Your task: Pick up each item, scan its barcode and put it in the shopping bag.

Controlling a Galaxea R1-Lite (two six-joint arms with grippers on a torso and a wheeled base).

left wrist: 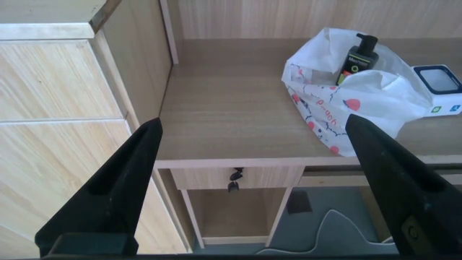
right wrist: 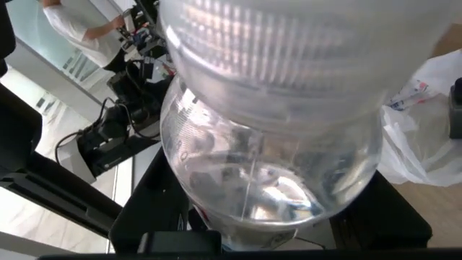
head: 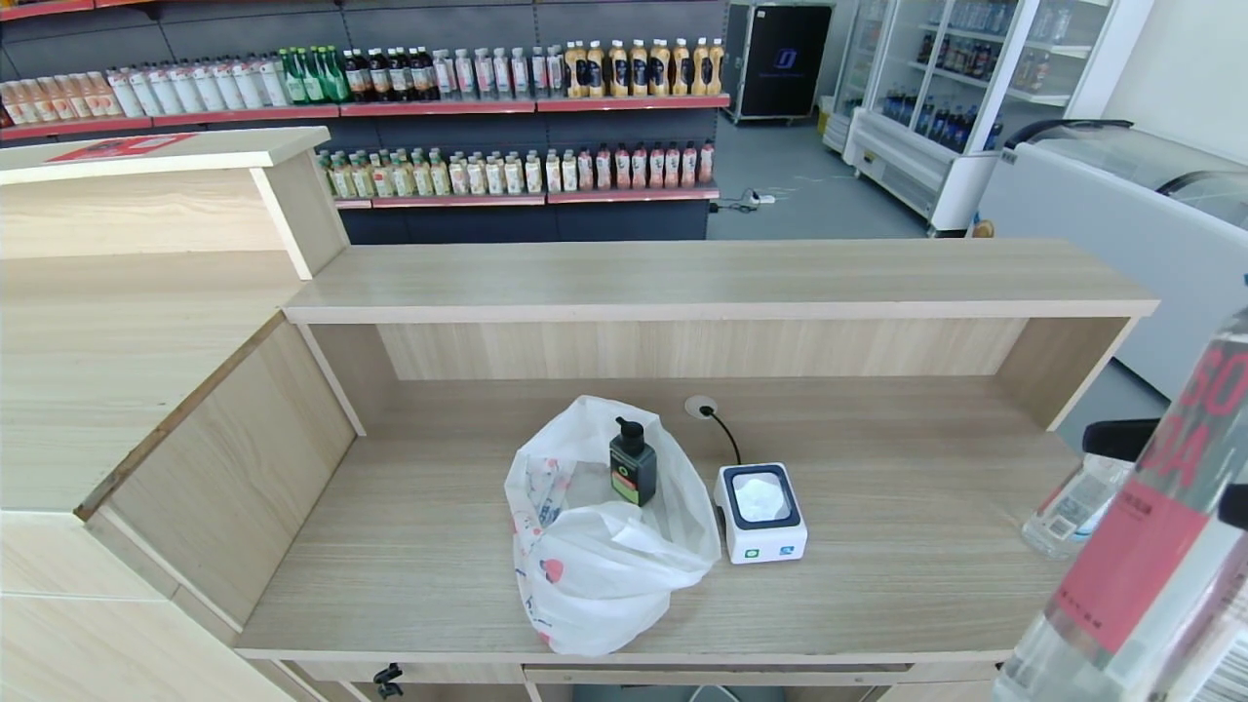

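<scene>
Now the right pincer (right wrist: 274, 227) is clenching the tilted bottle (head: 1150, 546), well right of the scanner (head: 760, 512) and bag (head: 604, 546), while the left pincer (left wrist: 253, 123) is gaping empty.

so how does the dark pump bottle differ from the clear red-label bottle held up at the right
The dark pump bottle stands upright inside the white plastic shopping bag; the clear plastic bottle with the red label leans steeply outside it. The pump bottle is opaque; the clear bottle is see-through. Both are bottles.
</scene>
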